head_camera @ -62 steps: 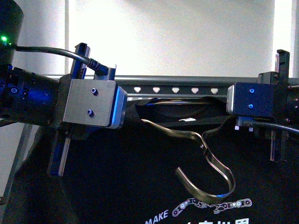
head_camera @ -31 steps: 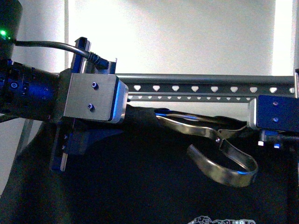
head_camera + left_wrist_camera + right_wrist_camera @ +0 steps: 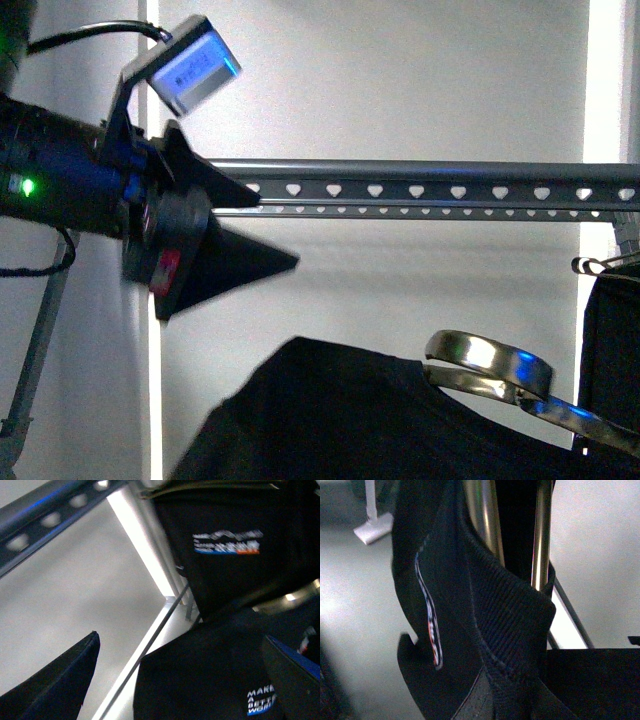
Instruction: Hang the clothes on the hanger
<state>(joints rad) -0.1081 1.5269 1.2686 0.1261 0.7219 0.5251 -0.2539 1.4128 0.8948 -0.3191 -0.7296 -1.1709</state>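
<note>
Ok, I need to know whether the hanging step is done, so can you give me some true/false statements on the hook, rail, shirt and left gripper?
1. The hook is caught over the rail. False: it sits below the rail, apart from it.
2. The left gripper is open and empty. True.
3. The shirt is white. False: it is black.
4. The rail has rows of heart-shaped holes. True.
5. Another dark garment shows at the front view's right edge. True.
</note>
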